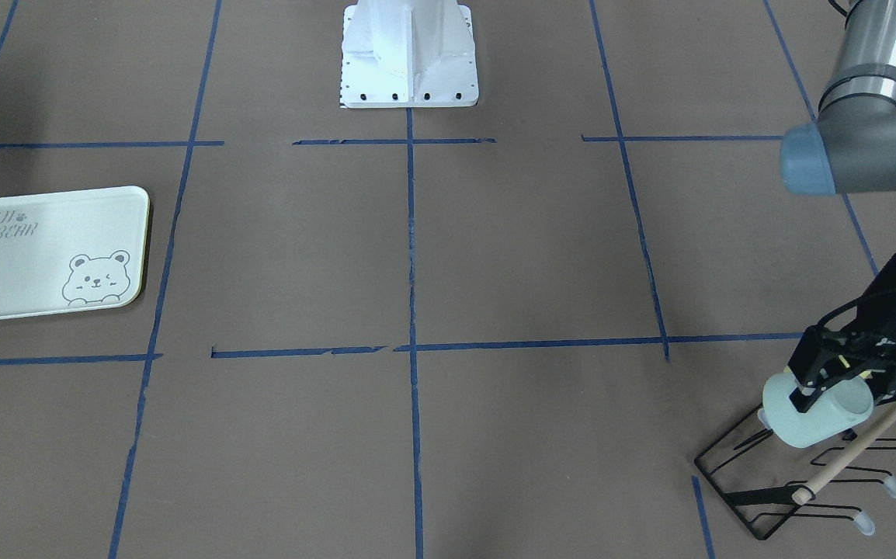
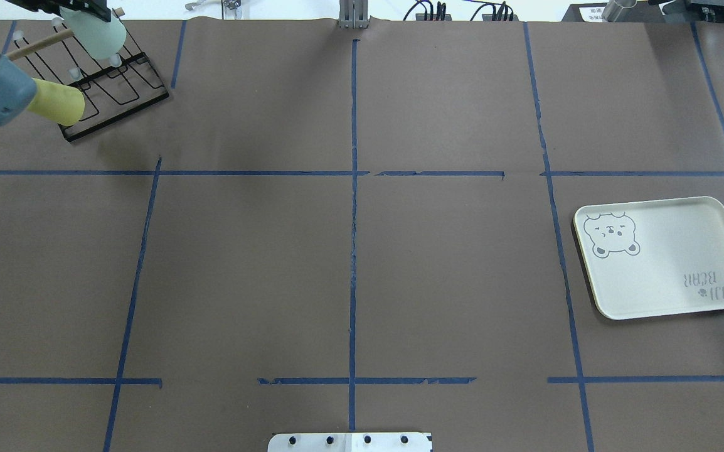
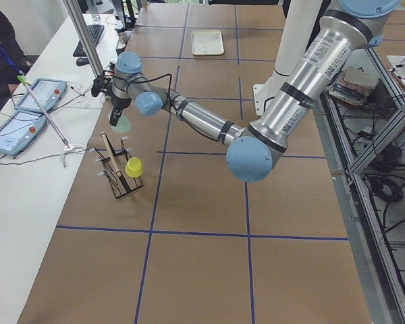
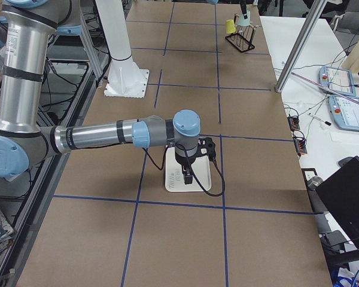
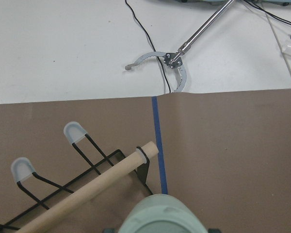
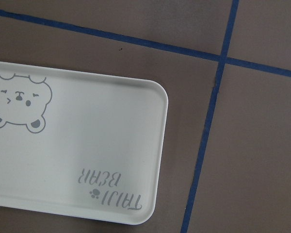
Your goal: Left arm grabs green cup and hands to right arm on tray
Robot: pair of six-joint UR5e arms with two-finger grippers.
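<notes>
two arms, left arm (image 1: pixel 867 147) and right arm (image 4: pixel 96 136), one green cup (image 1: pixel 817 415), one yellow cup (image 2: pixel 58 103), one wire rack (image 2: pixel 117 117), one tray (image 2: pixel 669 263)

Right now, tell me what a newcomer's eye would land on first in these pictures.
The left end effector grips the green cup, tilted on its side, above a black wire rack at the table's far corner on the robot's left. A yellow cup is on that rack. Across the table, the pale tray with its winking bear lies under the right arm.
</notes>
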